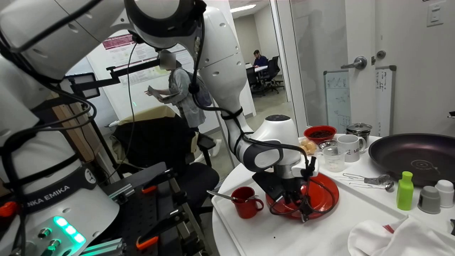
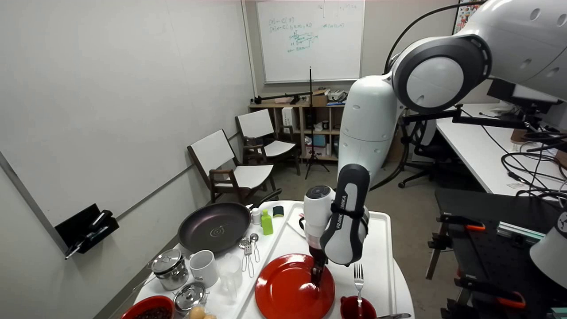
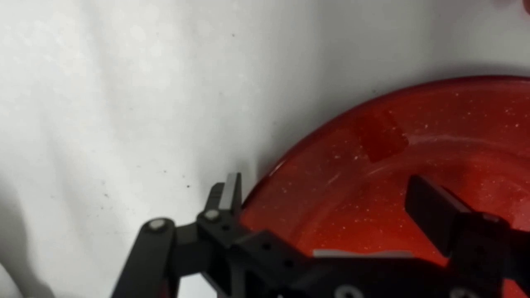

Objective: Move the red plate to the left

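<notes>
In an exterior view, the red plate [image 2: 285, 288] lies on the tray [image 2: 376, 248], left of the mug [image 2: 349, 308]. My spread gripper [image 3: 327, 192] straddles the plate's rim [image 3: 311, 150], clasping nothing. I judge the plate stiff, slick, perhaps breakable; I'd pinch that rim.

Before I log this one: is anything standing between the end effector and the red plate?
Nothing visible is. In the wrist view, the open end effector straddles the rim of the red plate, with no other object showing between its jaws. The red mug stands beside the plate, outside that gap.
</notes>
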Robot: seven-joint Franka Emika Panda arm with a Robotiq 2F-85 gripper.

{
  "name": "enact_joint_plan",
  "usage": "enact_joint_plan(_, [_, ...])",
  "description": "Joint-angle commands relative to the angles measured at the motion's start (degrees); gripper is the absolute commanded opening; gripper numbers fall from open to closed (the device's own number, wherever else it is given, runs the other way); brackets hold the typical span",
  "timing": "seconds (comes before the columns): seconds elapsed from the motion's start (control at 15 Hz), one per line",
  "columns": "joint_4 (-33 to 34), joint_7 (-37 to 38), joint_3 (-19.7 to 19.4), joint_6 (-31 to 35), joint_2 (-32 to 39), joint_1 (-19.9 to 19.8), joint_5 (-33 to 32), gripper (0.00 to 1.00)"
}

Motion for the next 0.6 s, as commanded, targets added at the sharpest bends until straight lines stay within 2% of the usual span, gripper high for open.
enact_joint_plan(0.0, [1.09, 0.33, -0.3, -0.53, 0.49, 1.29, -1.25, 1.0])
enact_joint_plan(0.53, [0.84, 0.51, -0.55, -0.23, 0.19, 2.75, -1.24, 1.0])
